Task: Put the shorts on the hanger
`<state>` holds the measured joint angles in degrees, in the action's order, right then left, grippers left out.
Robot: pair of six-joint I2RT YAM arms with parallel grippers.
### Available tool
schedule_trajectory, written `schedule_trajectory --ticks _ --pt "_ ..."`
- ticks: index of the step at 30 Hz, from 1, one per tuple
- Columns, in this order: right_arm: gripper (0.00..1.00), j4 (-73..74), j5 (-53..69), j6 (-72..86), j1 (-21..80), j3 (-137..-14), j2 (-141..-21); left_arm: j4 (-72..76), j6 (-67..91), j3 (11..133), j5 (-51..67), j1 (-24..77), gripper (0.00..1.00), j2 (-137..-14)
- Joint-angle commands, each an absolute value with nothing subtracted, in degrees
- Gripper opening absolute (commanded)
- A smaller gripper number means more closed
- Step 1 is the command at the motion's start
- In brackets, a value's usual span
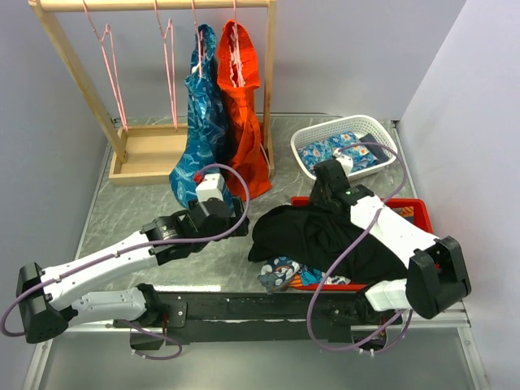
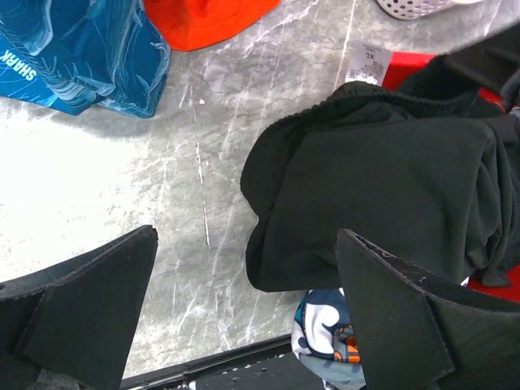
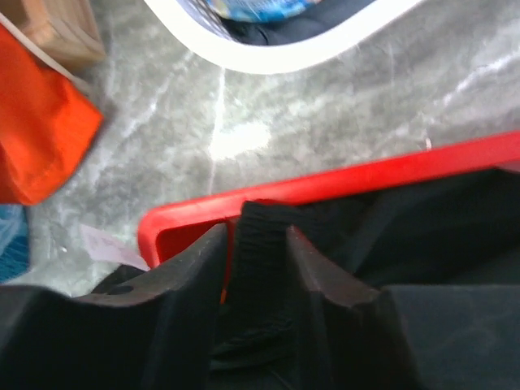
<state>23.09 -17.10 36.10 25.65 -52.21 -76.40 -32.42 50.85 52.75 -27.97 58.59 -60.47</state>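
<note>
The black shorts lie heaped over the red tray and spill left onto the table. My right gripper is closing on the ribbed waistband of the shorts at the tray's far left corner. My left gripper is open and empty, just left of the shorts, above the table. Empty pink wire hangers hang from the wooden rack's rail at the far left.
A blue patterned garment and an orange-red garment hang on the rack. A white basket with patterned clothes stands behind the red tray. A patterned garment lies under the shorts at the near edge.
</note>
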Motion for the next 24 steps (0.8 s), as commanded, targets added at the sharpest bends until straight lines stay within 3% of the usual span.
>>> schedule_trajectory --ticks 1,2,3,5,13,19,22,24 --pt "0.29 21.9 -17.9 35.9 25.4 -49.0 -71.2 -31.6 52.5 54.2 -26.0 57.1 0.96 -59.2" --pt "0.23 22.1 -18.0 35.7 25.4 -48.7 -69.6 -31.6 52.6 54.2 -26.0 57.0 0.96 -59.3" --pt "0.09 23.0 -17.9 35.4 25.5 -48.8 -69.0 -31.8 53.1 54.0 -25.9 56.8 0.96 -59.3" --pt "0.00 24.2 -17.3 34.8 25.4 -50.3 -66.8 -31.4 53.5 53.5 -24.8 56.0 0.96 -59.2" --pt "0.00 28.7 -12.7 29.2 28.6 -60.9 -56.0 -25.2 58.0 52.1 -15.1 47.9 0.97 -58.7" --pt "0.00 31.3 -14.4 25.9 42.2 -63.3 -50.3 -22.3 59.5 53.2 -9.3 44.8 0.99 -61.3" --pt "0.00 31.1 -15.3 26.9 47.8 -59.3 -45.7 -21.5 59.1 52.2 -7.4 44.9 0.93 -62.1" --pt "0.00 30.1 -15.7 27.7 50.0 -55.2 -41.4 -18.9 58.2 49.6 -5.5 44.9 0.83 -62.3"
